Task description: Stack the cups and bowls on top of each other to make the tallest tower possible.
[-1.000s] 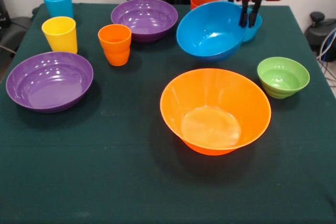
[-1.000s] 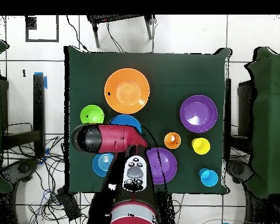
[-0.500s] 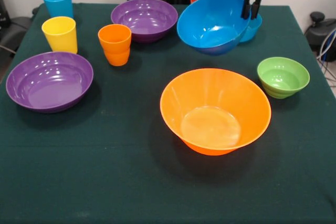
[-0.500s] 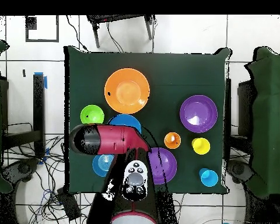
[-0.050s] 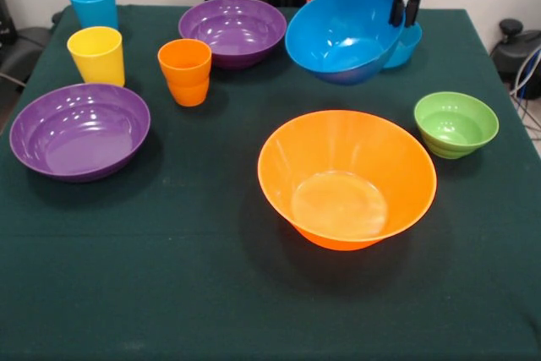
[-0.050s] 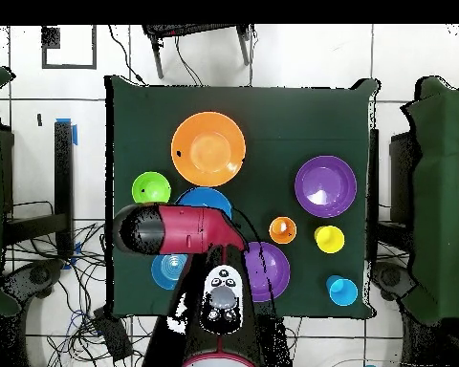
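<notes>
Front, change: we saw the blue bowl (image 5: pixel 342 35) had risen a little higher since a second ago, tilted, ready to carry to the orange bowl (image 5: pixel 347 177).
Front, grip: the gripper (image 5: pixel 405 8) was closed on the blue bowl's rim, one finger (image 5: pixel 396 6) inside, the bowl hanging to their left.
Overhead, change: the arm (image 6: pixel 176 227) had shifted slightly.
Overhead, position: it hid the fingers; the blue bowl (image 6: pixel 207 198) peeked out just beyond, the orange bowl (image 6: pixel 207 148) farther on.

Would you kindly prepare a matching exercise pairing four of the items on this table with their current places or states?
Things:
1. deep blue bowl
2. large orange bowl
3. yellow cup
4. small green bowl

States:
A. standing between the light blue cup and a purple bowl
B. empty, nearest the camera
C. tilted, rim pinched by the hand
D. alone near the table's right edge

Pairs: 1-C, 2-B, 3-A, 4-D
</notes>
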Action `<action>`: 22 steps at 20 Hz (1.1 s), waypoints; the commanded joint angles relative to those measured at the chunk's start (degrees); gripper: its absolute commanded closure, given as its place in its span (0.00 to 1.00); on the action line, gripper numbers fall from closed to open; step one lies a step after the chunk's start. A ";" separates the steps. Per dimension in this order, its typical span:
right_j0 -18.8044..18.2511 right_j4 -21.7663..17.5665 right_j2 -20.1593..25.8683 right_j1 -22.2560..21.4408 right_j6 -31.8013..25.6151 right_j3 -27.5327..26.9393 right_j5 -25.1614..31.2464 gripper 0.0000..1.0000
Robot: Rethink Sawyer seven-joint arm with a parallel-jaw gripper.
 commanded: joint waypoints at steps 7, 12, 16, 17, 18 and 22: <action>-0.25 0.09 4.47 -0.15 4.69 3.41 7.64 1.00; -0.90 0.45 5.42 0.33 4.39 4.01 6.98 1.00; -0.77 0.12 4.92 0.74 4.47 2.65 7.94 1.00; -0.85 0.14 4.96 0.80 4.43 2.50 8.05 1.00; -0.92 0.15 5.00 0.86 4.38 2.35 8.17 1.00; -1.56 0.68 5.81 1.04 4.04 2.33 8.43 1.00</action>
